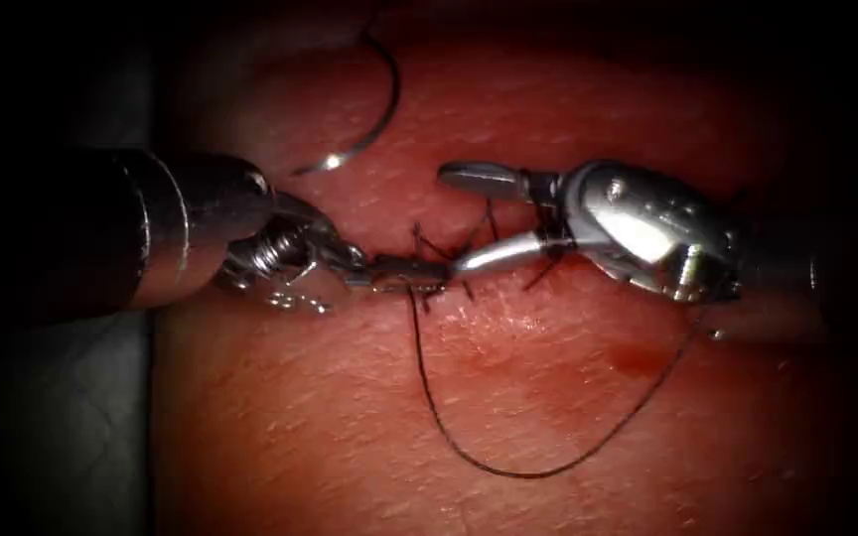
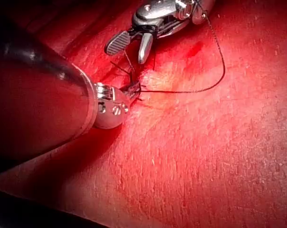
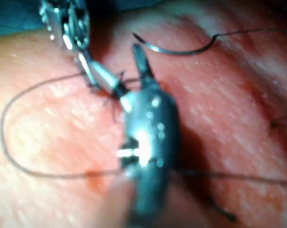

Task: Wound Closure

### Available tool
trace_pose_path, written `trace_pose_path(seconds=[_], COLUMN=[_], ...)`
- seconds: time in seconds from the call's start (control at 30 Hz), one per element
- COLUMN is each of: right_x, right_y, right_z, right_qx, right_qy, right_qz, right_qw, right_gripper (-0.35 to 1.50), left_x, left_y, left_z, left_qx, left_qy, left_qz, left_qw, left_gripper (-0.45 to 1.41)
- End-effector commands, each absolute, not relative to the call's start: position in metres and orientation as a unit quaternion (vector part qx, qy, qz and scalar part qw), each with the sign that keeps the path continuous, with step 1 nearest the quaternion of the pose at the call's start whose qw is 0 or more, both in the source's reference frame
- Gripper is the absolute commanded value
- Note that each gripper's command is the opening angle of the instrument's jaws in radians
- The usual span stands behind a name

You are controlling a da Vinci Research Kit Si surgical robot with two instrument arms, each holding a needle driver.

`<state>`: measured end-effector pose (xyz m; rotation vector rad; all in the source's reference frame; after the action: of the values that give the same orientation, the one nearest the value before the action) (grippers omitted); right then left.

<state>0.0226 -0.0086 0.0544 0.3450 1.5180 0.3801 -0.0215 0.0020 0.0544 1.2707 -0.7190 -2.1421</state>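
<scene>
Tissue (image 1: 508, 437) is seen across the endoscope view, its left margin lost in shadow. The left arm's tool (image 1: 404, 272) enters from the left, and its jaws are closed on the thread (image 1: 538, 472) at the cut (image 1: 449, 260), right beside the dark stitches there; in the left wrist view the same tool (image 2: 134, 88) is seen pinching the thread (image 2: 215, 80) at the wound. Exactly how much thread lies inside the jaws cannot be made out, since knot ends crowd the tips. The needle (image 1: 374, 109) lies free on the tissue above the cut and left of centre, held by neither tool and not in the tissue; its upper end fades into darkness. From the left tool the thread is carried downward in a wide loop and up to the right, where it is hidden behind the right arm's tool (image 1: 459, 223). That tool's jaws are spread wide apart and hold nothing; the lower jaw rests at the cut, touching or nearly touching the left tool's tips. A patch of red fluid (image 1: 638, 359) is noted on the tissue below the right tool. In the right wrist view the needle (image 3: 181, 47) is blurred.
</scene>
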Motion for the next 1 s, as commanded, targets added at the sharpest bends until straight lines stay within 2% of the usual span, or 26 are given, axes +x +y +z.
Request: trace_pose_path(seconds=[0.03, 0.17, 0.53, 0.73, 1.0], right_x=[0.023, 0.0223, 0.0215, 0.0211, 0.0206], right_y=[-0.0097, -0.0099, -0.0111, -0.0109, -0.0105], right_z=[0.0552, 0.0551, 0.056, 0.0565, 0.0566], right_qx=[0.156, 0.154, 0.147, 0.137, 0.11], right_qy=[0.67, 0.639, 0.542, 0.523, 0.488], right_qz=[0.187, 0.222, 0.305, 0.338, 0.382], right_qw=[0.701, 0.72, 0.769, 0.77, 0.777], right_gripper=[0.39, 0.31, 0.29, 0.47, 0.57], left_x=[-0.0225, -0.0234, -0.0248, -0.0252, -0.0252], left_y=[0.0019, 0.0018, 0.0016, 0.0023, 0.0024], left_z=[0.0545, 0.0538, 0.0527, 0.0531, 0.0533], left_qx=[0.469, 0.451, 0.434, 0.432, 0.436], left_qy=[-0.273, -0.284, -0.3, -0.3, -0.3], left_qz=[-0.799, -0.811, -0.823, -0.825, -0.823], left_qw=[0.26, 0.242, 0.208, 0.206, 0.207], left_gripper=[-0.45, -0.45, -0.45, -0.45, -0.45])
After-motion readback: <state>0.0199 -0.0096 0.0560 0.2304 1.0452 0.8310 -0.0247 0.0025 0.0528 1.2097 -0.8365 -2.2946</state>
